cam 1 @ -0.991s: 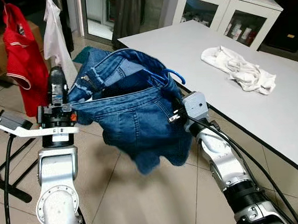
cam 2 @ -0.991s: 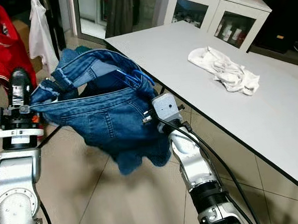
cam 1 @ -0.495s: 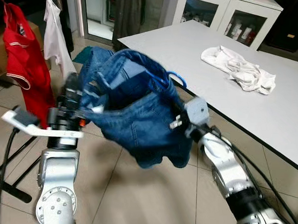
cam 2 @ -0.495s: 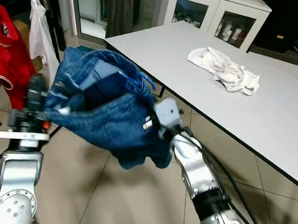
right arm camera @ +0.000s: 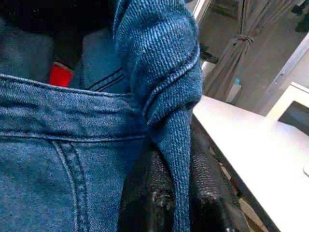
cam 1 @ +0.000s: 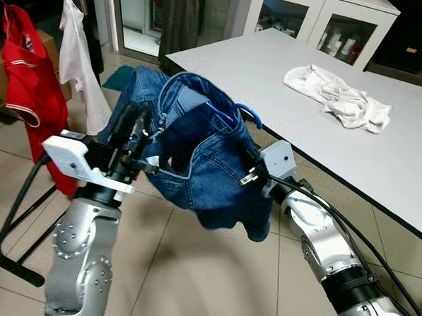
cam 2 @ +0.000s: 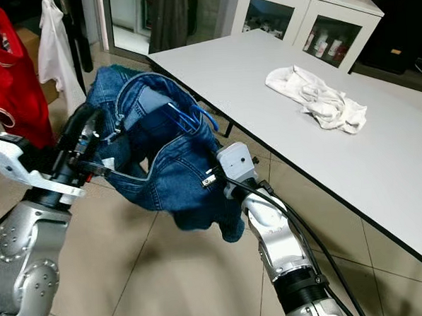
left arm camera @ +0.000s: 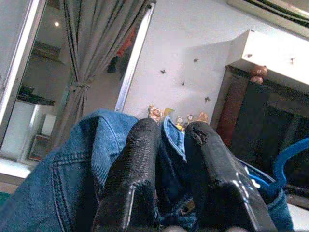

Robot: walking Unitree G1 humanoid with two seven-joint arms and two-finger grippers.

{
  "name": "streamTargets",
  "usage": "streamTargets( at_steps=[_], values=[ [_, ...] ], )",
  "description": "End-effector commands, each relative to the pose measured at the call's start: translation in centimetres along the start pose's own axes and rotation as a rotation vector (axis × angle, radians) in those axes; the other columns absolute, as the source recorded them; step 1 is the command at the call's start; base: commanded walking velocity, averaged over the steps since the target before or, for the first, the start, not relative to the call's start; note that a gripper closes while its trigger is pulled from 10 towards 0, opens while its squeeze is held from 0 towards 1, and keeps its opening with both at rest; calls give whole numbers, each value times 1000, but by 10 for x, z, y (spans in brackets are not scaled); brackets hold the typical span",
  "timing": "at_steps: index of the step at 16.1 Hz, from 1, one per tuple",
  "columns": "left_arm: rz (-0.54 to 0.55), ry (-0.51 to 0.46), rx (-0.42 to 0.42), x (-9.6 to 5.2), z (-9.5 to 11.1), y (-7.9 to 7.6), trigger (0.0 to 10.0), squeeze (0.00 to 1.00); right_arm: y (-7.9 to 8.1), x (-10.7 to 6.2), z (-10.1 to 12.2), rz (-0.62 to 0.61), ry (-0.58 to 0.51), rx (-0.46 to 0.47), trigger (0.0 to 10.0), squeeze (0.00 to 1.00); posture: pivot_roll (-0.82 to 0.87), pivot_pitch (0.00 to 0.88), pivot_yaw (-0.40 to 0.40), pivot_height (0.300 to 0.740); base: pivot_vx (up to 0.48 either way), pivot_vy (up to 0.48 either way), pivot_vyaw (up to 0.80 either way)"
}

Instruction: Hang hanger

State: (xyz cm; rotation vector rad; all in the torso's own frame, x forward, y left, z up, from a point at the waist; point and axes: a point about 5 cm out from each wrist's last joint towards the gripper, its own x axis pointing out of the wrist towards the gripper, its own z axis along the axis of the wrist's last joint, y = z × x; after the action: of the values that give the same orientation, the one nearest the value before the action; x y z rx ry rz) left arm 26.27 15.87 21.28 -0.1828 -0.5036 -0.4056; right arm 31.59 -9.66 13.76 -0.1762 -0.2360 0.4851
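A pair of blue jeans [cam 1: 212,173] hangs bunched in the air between my two arms, over the tiled floor in front of the table. A blue hanger [cam 1: 225,119] sits inside the waistband, its hook poking out toward the table. My left gripper [cam 1: 144,123] is open at the waistband's left side; the left wrist view has denim loose between the fingers [left arm camera: 137,159]. My right gripper [right arm camera: 176,164] is shut on a fold of denim on the right side, and the cloth covers its fingers in the eye views.
A white table [cam 1: 409,155] runs along the right with a crumpled white cloth [cam 1: 339,98] on it. A red garment [cam 1: 26,75] and a white one [cam 1: 75,55] hang on a rack at the left. A glass-door cabinet [cam 1: 317,21] stands behind.
My left arm has swung in and tilted toward the right arm. The jeans, stretched wide before, now hang bunched and narrower between the grippers.
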Motion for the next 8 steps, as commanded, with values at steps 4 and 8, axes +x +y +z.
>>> streamTargets(
  at_steps=[4, 8],
  values=[
    [-42, 3, 25, -2, -5, -7, 0, 0, -5, -3, 4, -16, -20, -3, 0, 0, 190, 76, -153, 740, 0, 0, 0],
    [-61, 9, 47, -2, -9, -11, 0, 0, -6, -4, 4, -10, -14, -6, 0, 0, 189, 75, -154, 740, 0, 0, 0]
  ],
)
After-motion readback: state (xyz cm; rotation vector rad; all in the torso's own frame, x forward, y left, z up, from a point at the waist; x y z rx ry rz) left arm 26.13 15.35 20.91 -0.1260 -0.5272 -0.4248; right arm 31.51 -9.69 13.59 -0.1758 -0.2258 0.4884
